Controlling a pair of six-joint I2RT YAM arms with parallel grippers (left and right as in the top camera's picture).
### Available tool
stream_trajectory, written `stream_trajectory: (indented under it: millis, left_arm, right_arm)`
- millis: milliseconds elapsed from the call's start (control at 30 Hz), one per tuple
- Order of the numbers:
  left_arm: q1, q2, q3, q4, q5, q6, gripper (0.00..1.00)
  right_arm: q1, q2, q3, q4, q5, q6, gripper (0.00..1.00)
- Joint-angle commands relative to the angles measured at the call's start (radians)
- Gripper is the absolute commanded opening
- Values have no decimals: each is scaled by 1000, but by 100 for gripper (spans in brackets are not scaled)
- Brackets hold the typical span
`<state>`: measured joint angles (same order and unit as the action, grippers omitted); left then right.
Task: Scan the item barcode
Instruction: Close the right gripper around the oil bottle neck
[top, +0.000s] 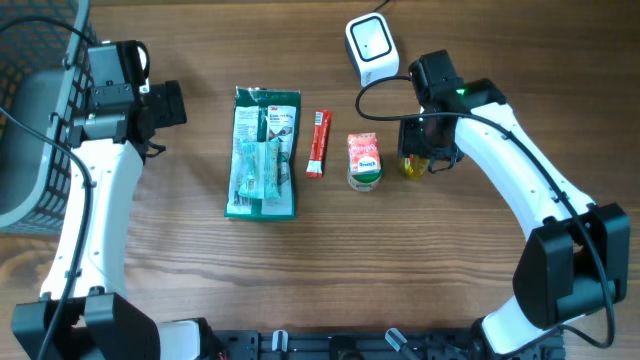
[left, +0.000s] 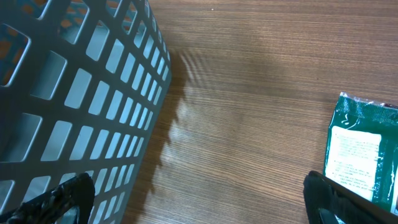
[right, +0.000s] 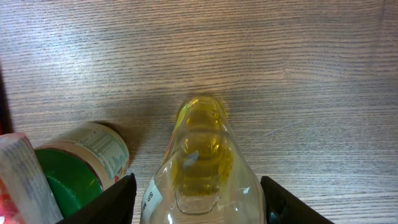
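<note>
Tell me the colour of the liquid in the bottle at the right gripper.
Golden yellow, inside a clear bottle. The right wrist view shows it best.

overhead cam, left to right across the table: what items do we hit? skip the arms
grey basket → green packet → red stick sachet → red-topped tub → yellow bottle. The white scanner is left out: it spans the same columns as the tub, further up the frame.

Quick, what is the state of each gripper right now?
Left gripper: open, holding nothing.
Right gripper: jaws on either side of the yellow bottle; whether it grips cannot be told.
</note>
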<state>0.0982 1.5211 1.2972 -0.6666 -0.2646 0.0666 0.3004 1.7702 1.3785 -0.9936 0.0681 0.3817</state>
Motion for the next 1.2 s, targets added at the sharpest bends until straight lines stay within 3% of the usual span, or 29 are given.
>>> stream_trajectory:
  millis: [0, 300, 467, 567, 633, 700, 767, 833, 900, 1167]
  left_arm:
    - [0, -1, 2, 3, -2, 8, 100]
    - [0, -1, 2, 3, -2, 8, 100]
    - [0, -1, 2, 3, -2, 8, 100]
    - [0, -1, 2, 3, -2, 8, 100]
    - [0, -1, 2, 3, -2, 8, 100]
    - [0, -1, 2, 3, -2, 8, 100]
    - [0, -1, 2, 3, -2, 8, 100]
    - [0, -1, 2, 3, -2, 8, 100]
    - [0, -1, 2, 3, -2, 8, 100]
    - [0, -1, 2, 3, -2, 8, 100]
  right_arm:
    - [7, 24, -13, -2, -6, 14, 62]
    - [7, 24, -13, -9, -31, 14, 53]
    - [7, 24, -13, 5, -51, 13, 54]
    - [7, 24, -13, 14, -51, 13, 75]
    - [7, 24, -13, 21, -51, 10, 99]
    - [7, 24, -13, 24, -51, 11, 100]
    - [7, 24, -13, 22, -51, 11, 100]
    - [7, 24, -13, 21, -51, 12, 80]
    - [7, 24, -13, 19, -50, 11, 71]
    - [7, 24, -13, 13, -17, 11, 69]
